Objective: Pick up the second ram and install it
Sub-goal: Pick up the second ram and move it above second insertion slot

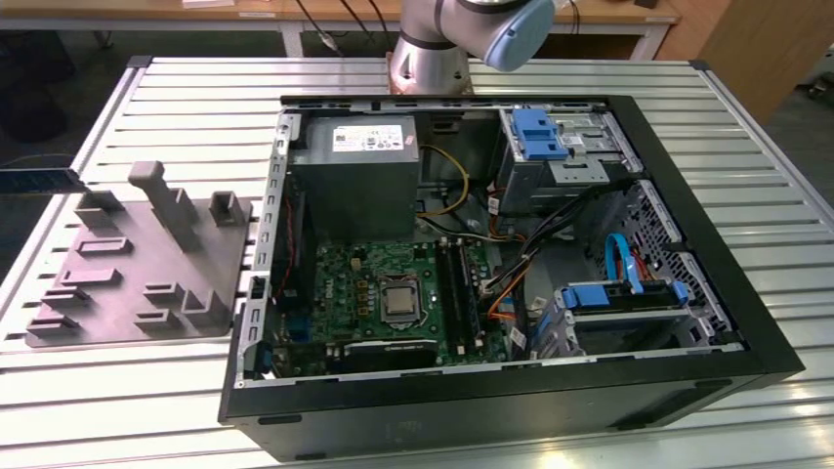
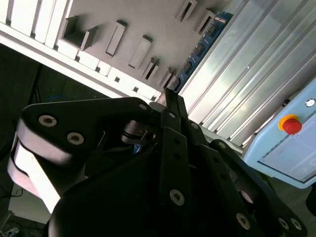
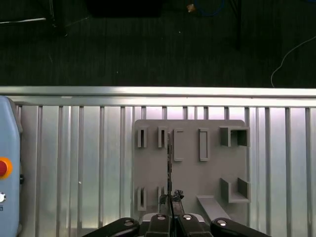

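Observation:
My gripper (image 3: pixel 170 198) hangs high above the grey fixture plate (image 3: pixel 212 168), shut on a ram stick (image 3: pixel 169 158) that shows edge-on as a thin dark line pointing out sideways from the fingertips. In the second wrist view the same ram (image 2: pixel 202 47) is a blue board with black chips, running out from the gripper (image 2: pixel 168 96) over the plate (image 2: pixel 148 19). A dark blue strip (image 1: pixel 33 181), apparently this ram, pokes in at the exterior view's left edge. The open computer case (image 1: pixel 756 332) holds the motherboard (image 1: pixel 352 283), with long ram slots (image 1: pixel 452 293) beside the processor socket (image 1: pixel 393 302).
The fixture plate (image 1: pixel 131 264) has several upright holders and lies on the slatted metal table (image 1: pixel 183 107), at the exterior view's left of the case. A light blue pendant with a red stop button (image 3: pixel 2 168) rests on the table. Cables and blue drive cages (image 1: pixel 626 293) crowd the case.

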